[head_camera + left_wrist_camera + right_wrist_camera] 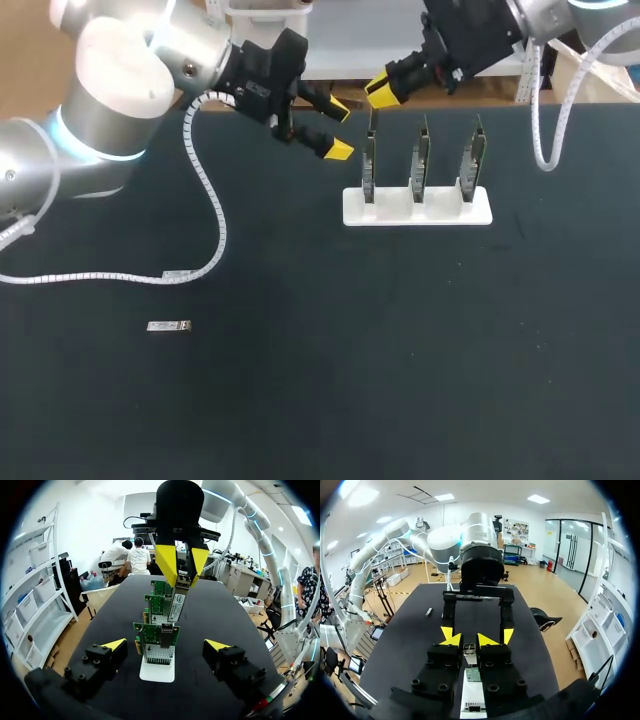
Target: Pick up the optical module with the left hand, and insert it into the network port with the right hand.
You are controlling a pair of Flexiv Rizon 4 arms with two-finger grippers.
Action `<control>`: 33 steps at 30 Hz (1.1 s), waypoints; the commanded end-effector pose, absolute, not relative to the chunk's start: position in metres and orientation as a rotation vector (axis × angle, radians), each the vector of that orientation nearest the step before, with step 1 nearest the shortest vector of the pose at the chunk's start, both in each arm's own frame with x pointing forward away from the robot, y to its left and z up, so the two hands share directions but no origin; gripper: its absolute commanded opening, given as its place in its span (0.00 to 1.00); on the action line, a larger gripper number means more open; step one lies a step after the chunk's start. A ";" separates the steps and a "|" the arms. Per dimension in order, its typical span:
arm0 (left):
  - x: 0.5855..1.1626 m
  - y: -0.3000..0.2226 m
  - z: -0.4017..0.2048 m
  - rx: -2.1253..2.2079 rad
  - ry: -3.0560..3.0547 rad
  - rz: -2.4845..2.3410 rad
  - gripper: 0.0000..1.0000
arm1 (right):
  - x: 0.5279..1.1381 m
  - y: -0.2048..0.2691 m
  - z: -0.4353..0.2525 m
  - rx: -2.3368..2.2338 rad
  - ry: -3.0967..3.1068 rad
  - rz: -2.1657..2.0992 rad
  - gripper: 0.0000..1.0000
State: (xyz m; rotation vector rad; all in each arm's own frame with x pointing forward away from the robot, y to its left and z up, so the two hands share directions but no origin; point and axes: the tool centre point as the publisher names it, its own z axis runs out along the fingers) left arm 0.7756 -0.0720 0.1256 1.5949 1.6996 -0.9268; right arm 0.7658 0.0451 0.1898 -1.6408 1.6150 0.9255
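A small silver optical module (pixel 168 326) lies flat on the black tabletop (pixel 400 380), well apart from both arms. The left hand (pixel 338 127) hovers with its fingers spread wide, holding nothing, just beside a white stand (pixel 418 212) of three upright green circuit boards (pixel 421 160). The right hand (pixel 382 92) pinches a second silver module (pixel 176 602) above the board nearest the left hand.

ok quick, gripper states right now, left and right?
Left gripper: open, holding nothing.
Right gripper: closed on a module.
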 end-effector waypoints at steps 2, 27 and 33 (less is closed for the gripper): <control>0.777 -0.072 0.126 1.599 1.703 -0.927 1.00 | 0.765 0.047 0.186 -1.638 1.615 0.927 0.00; 0.777 -0.072 0.126 1.599 1.703 -0.927 1.00 | 0.770 0.046 0.180 -1.600 1.645 0.916 0.00; 0.777 -0.072 0.126 1.599 1.703 -0.927 1.00 | 0.773 0.045 0.182 -1.584 1.645 0.902 0.00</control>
